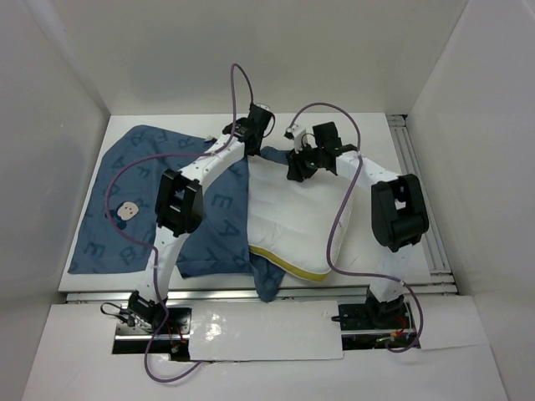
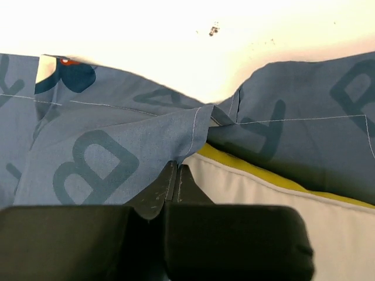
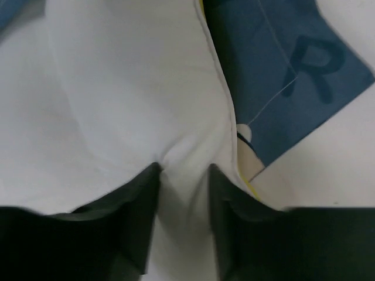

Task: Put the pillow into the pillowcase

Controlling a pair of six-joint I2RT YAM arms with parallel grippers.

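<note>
Lying flat over the left half of the counter (image 1: 372, 138), the blue pillowcase (image 1: 125, 175) has dark letters and a little mouse face (image 1: 127, 210) on it. Its right side is draped over the left part of the white pillow (image 1: 297, 209). The pillow sits in the middle of the counter, a bit toward the right edge. A yellow band (image 1: 288, 266) runs along the pillow's near side, and a flap of blue pokes out from under it by the near edge. The left claw (image 2: 176, 178) is squeezed tight on the hem of the pillowcase, close to the far edge and just beside the pillow's yellow side. The right claw (image 3: 183, 175) is pinching a fold of the pillow's soft white cover between its two fingers (image 3: 137, 199), near the pillow's far edge.
</note>
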